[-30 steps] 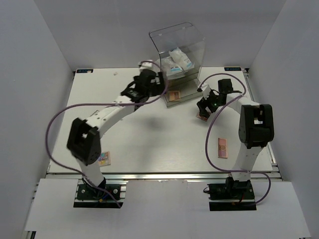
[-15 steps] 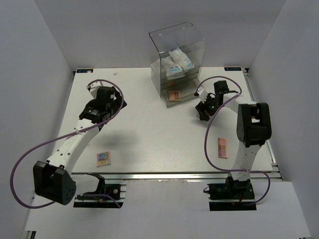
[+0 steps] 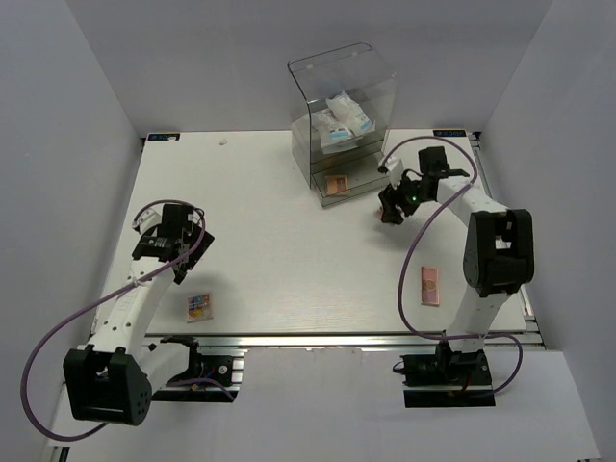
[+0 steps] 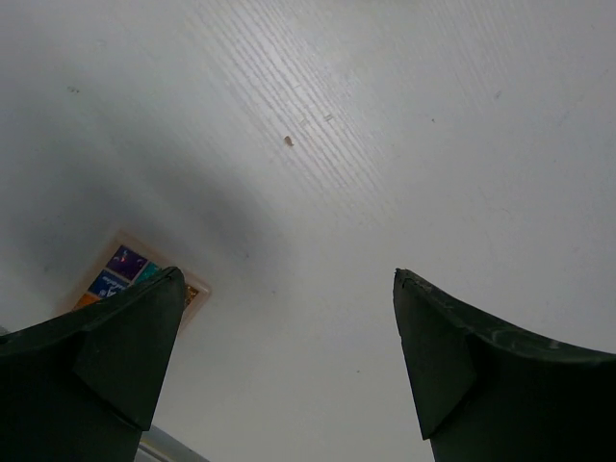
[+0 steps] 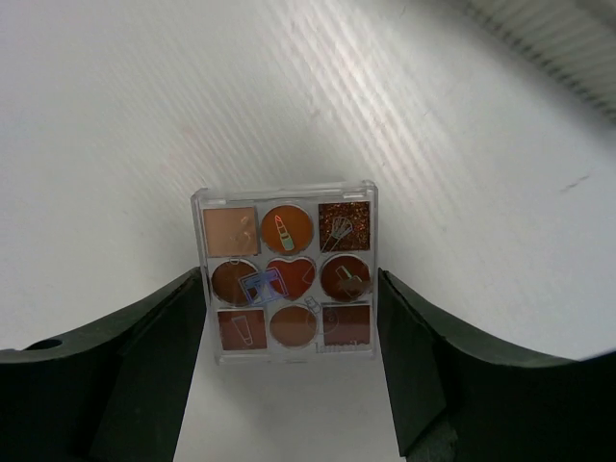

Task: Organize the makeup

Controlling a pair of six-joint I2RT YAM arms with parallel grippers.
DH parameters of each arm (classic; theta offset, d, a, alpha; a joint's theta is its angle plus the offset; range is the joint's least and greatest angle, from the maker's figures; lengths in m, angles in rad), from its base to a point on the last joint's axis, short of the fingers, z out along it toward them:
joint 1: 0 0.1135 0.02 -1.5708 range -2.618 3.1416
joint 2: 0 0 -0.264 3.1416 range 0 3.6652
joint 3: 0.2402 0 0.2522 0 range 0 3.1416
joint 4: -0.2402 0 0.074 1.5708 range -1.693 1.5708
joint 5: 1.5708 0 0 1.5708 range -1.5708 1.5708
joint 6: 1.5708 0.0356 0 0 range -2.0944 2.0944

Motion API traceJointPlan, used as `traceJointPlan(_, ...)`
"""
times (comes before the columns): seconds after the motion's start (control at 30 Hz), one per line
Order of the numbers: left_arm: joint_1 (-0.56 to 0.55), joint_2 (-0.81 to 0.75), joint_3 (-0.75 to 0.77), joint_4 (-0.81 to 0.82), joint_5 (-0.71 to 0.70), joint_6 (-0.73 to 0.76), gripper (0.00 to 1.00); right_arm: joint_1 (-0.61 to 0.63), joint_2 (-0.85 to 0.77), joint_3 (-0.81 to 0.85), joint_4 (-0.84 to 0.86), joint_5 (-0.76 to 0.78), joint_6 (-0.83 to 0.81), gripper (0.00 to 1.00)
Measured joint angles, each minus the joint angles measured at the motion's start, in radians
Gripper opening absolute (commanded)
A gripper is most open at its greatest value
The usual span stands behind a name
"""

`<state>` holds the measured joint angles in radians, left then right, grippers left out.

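A square clear palette (image 5: 286,271) of brown shades is held just above the white table (image 5: 115,115). My right gripper (image 5: 291,279) has its dark fingers (image 5: 159,337) pressed against the palette's left and right edges; from above the right gripper (image 3: 390,214) covers it. Off to the left, my left gripper (image 4: 289,289) stands open over bare table, with a colourful palette (image 4: 120,265) at its left finger. Seen from above, the left gripper (image 3: 173,252) hangs just above that palette (image 3: 199,306). A pink rectangular palette (image 3: 429,286) lies near the right arm.
A tall clear acrylic box (image 3: 342,87) stands at the back centre. White packets with blue print (image 3: 342,120) sit on its upper level and a brown palette (image 3: 336,185) on its lowest. Purple cables loop off both arms.
My left arm has swung from the acrylic box back to the front left of the table. The right gripper has closed in from wide open onto the brown palette's sides.
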<state>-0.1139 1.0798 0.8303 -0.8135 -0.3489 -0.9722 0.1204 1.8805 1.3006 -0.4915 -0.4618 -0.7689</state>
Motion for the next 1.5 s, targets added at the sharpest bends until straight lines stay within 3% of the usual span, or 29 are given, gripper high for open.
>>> traceJointPlan(0.2, 0.027, -0.052, -0.055, -0.037, 0.045, -0.027, 0.98, 0.029, -0.074, 0.125, 0.209, -0.026, 0.304, 0.02)
traceJointPlan(0.5, 0.028, -0.129, -0.138, -0.078, 0.084, -0.079, 0.98, 0.106, 0.056, 0.164, 0.575, 0.129, 0.615, 0.33)
traceJointPlan(0.6, 0.028, -0.151, -0.166, -0.078, 0.103, -0.113, 0.98, 0.108, 0.146, 0.202, 0.611, 0.174, 0.666, 0.52)
traceJointPlan(0.63, 0.028, -0.157, -0.174, -0.079, 0.109, -0.123, 0.98, 0.108, 0.171, 0.213, 0.617, 0.185, 0.678, 0.65)
traceJointPlan(0.73, 0.028, -0.166, -0.184, -0.084, 0.117, -0.144, 0.98, 0.104, 0.217, 0.232, 0.628, 0.210, 0.689, 0.89)
traceJointPlan(1.1, 0.028, -0.111, -0.173, -0.133, 0.110, -0.196, 0.98, 0.103, 0.197, 0.221, 0.628, 0.216, 0.652, 0.89)
traceJointPlan(1.5, 0.037, -0.013, -0.169, -0.206, 0.109, -0.325, 0.98, 0.085, -0.108, -0.024, 0.647, 0.138, 0.661, 0.89)
